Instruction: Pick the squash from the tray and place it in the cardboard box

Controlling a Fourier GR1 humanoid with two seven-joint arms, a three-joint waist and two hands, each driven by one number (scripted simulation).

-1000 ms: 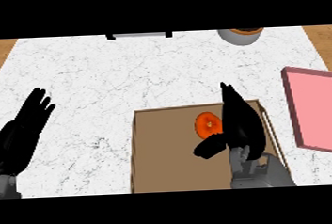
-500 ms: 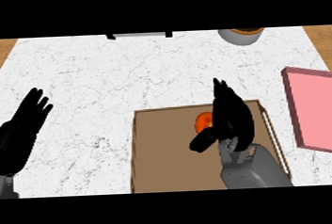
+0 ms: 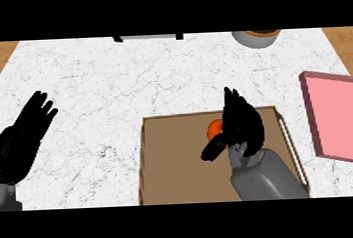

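Observation:
The orange squash (image 3: 215, 129) lies on the brown tray, near the middle of its far edge. My right hand (image 3: 240, 123) hangs directly over it with straight fingers pointing away from me and the thumb spread to the lower left; it is open and covers most of the squash. The pink cardboard box sits at the right edge with nothing showing on it. My left hand (image 3: 22, 140) rests open at the left edge, fingers up, well clear of the tray.
A grey pot with an orange rim (image 3: 257, 37) stands at the back right of the white marble counter (image 3: 134, 83). A dark-framed object (image 3: 148, 37) sits at the back edge. Wooden floor shows past both sides.
My right hand has shifted left and a little forward over the squash, hiding more of it. The squash has stayed on the tray. The left hand has barely moved.

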